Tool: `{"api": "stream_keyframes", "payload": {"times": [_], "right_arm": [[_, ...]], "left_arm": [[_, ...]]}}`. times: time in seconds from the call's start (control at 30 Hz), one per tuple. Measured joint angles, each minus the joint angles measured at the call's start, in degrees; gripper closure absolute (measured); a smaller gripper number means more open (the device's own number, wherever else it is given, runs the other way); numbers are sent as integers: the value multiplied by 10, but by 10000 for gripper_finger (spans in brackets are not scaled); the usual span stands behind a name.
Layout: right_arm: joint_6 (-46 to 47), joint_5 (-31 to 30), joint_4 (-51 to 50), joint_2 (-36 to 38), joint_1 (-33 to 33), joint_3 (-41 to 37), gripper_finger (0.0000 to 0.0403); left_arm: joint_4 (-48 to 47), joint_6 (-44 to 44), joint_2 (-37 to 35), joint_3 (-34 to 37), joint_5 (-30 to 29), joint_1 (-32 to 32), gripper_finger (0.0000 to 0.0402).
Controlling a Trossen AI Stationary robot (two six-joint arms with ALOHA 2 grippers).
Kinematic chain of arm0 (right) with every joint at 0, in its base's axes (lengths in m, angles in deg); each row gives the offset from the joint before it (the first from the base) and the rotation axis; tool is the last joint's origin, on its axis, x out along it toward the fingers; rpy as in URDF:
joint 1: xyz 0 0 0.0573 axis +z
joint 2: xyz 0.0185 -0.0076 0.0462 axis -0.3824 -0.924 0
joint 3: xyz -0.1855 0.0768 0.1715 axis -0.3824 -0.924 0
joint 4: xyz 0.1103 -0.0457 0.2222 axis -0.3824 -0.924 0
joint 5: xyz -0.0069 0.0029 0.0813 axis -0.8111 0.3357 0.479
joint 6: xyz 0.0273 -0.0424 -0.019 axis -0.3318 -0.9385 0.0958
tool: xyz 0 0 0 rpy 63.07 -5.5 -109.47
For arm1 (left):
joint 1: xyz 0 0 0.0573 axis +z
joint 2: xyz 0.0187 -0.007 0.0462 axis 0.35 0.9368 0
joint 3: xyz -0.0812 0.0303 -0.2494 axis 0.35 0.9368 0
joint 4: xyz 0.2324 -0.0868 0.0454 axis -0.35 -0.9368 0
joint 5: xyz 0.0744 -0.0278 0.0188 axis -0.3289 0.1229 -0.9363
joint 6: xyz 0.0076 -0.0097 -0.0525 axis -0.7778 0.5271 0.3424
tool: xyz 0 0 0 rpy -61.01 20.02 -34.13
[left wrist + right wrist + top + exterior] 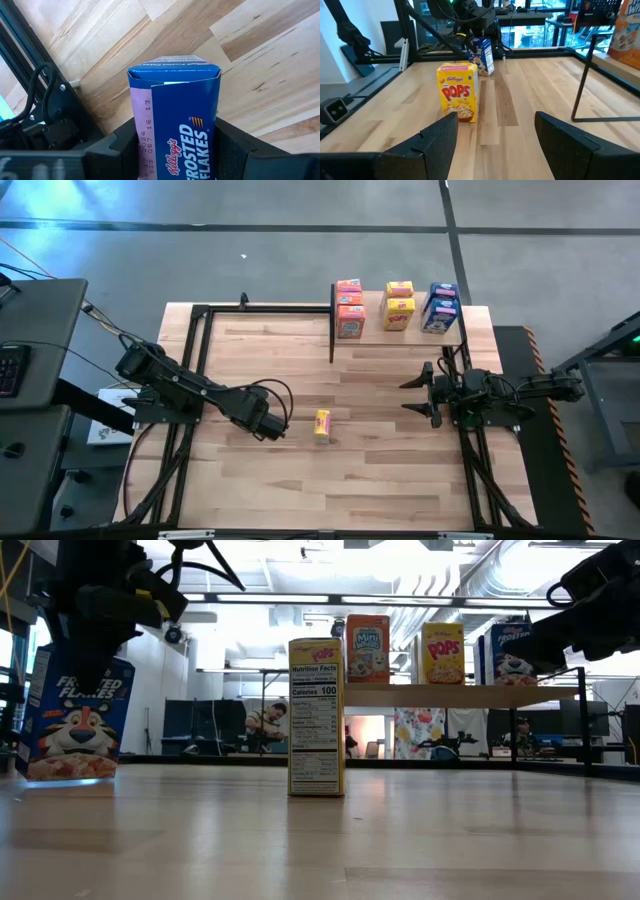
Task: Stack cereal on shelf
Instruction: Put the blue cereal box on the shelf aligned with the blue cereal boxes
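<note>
The left gripper (272, 423) sits low over the left-middle of the wooden tabletop (380, 480), its fingers (117, 145) clamped on either side of a blue Frosted Flakes box (175, 125). In the low view that box (72, 720) stands upright at the far left with its base on or just above the wood; which of the two is hard to tell.

Just to the right of that gripper a yellow Pops box (322, 424) stands upright and alone on the tabletop, not touched by either arm. The low view shows its nutrition panel, and the right wrist view shows its front with the blue box near behind it.

The right gripper (424, 394) hovers at the right side of the table, just in front of the shelf, its fingers (437, 140) spread wide with nothing between them, pointing toward the Pops box.

The shelf (410, 336) stands at the far right of the table on thin black posts. On it are three stacks in a row: orange-pink boxes (349, 310) on the left, yellow boxes (399, 306) in the middle, blue boxes (440, 308) on the right. How many are in each stack is not clear from above.
</note>
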Motion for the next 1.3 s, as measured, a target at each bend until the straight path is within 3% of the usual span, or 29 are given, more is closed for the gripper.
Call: {"api": "stream_keyframes", "payload": {"times": [0.3,1.3], "right_arm": [[64,-2,2,0,0,0,146],[64,-18,128,-2,-1,0,145]], "left_arm": [[1,-7,-16,0,0,0,227],[45,-63,-84,-5,0,24,227]]}}
